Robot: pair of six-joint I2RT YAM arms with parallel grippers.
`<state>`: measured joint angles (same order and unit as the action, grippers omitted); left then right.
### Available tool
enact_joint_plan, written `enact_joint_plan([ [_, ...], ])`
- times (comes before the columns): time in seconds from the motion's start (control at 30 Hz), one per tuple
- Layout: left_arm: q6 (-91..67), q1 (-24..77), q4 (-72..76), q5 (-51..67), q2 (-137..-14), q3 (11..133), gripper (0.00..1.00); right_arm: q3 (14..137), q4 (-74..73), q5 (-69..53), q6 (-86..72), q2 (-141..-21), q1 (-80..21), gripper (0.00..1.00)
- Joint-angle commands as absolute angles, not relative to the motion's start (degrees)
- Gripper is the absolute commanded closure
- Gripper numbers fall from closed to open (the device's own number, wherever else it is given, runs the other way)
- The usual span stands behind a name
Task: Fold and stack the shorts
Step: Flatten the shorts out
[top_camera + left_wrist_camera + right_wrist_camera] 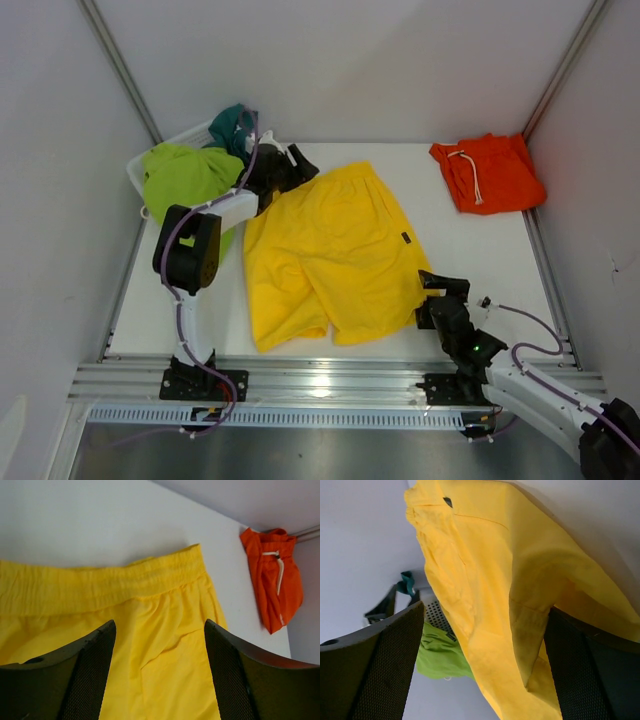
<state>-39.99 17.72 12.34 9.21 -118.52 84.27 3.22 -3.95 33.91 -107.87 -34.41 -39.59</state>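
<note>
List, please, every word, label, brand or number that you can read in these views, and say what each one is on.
No text can be read in any view.
Small dark label near the hem of the yellow shorts: too small and blurred to read.
Orange shorts: no print visible, only a white drawstring.

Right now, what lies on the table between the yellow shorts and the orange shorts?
Nothing: only bare white table separates the yellow shorts from the orange shorts. The top view and the left wrist view both show this.
</note>
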Motion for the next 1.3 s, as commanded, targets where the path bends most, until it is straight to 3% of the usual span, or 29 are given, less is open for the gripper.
enact_joint_plan([
  [0.0, -38.76, 17.14, 15.63, 7.91, -114.0, 78.32, 0.26, 2.03, 5.68, 37.09, -108.98, -36.82, -38.59, 0.04],
  [0.23, -39.2, 17.14, 18.54, 7.3, -114.08, 71.37, 0.27, 1.84, 5.9, 39.99, -109.51, -37.1, -36.83, 0.05],
  [0.57, -39.37, 17.14, 19.25, 6.24, -117.33, 72.24, 0.27, 9.4, -27.21, 47.28, -109.95, -21.62, -35.33, 0.12],
  [1.03, -39.02, 17.14, 18.02, 5.27, -118.04, 73.48, 0.27, 11.78, -40.17, 51.59, -112.51, -18.55, -35.07, 0.13],
  [1.07, -39.02, 17.14, 17.93, 5.36, -118.12, 73.39, 0.27, 11.43, -38.86, 50.9, -110.85, -18.11, -34.98, 0.17],
  [1.17, -39.2, 17.14, 17.84, 5.45, -117.77, 73.21, 0.27, 10.46, -35.44, 48.96, -108.99, -17.84, -34.28, 0.43],
  [1.2, -39.11, 17.14, 17.75, 5.45, -117.69, 73.3, 0.27, 9.85, -34.64, 48.69, -108.29, -17.93, -34.1, 0.61],
  [1.27, -38.94, 17.14, 17.49, 5.45, -117.25, 73.3, 0.27, 9.76, -32.79, 48.08, -107.14, -18.37, -33.31, 0.71],
])
